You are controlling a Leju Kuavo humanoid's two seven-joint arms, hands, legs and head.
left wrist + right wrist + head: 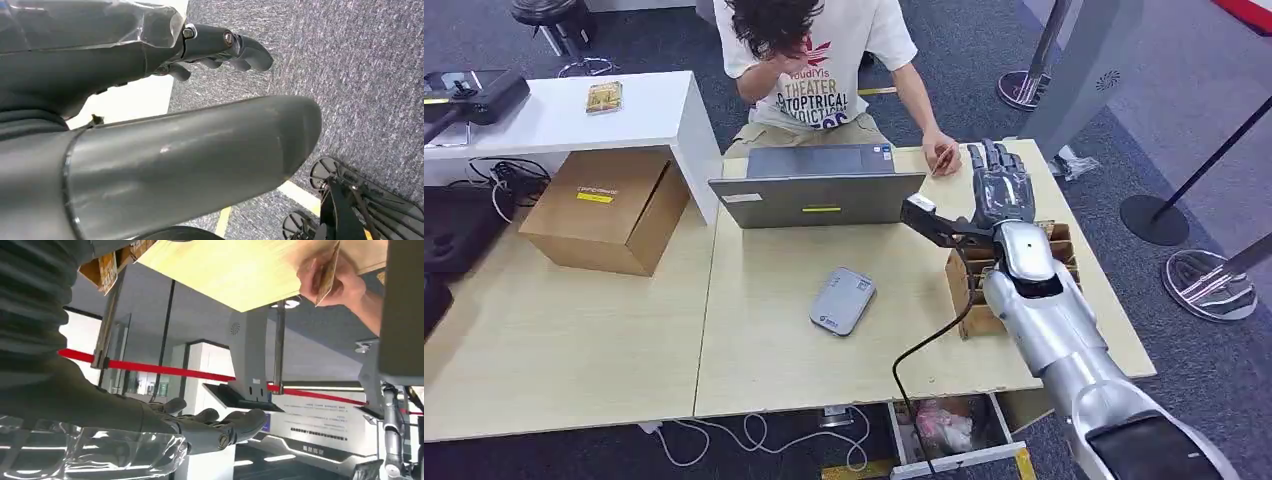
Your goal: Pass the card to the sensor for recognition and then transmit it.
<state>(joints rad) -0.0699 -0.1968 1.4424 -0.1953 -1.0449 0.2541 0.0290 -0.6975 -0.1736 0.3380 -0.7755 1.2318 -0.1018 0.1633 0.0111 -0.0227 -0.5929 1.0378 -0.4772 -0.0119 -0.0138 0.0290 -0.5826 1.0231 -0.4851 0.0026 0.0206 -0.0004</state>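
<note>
Above the table's far right corner, right hand (1001, 185) has fingers (992, 158) extended and spread, holding nothing. Just left of its fingertips, a person's hand (941, 152) holds the card (944, 157) on edge against the table (774, 350). Below the wrist: cardboard organizer box (972, 290). Grey sensor (842, 300) lies mid-table, well apart from the card, near the laptop (819, 185). Left hand (220, 47) hangs over carpet, fingers extended, nothing in them.
</note>
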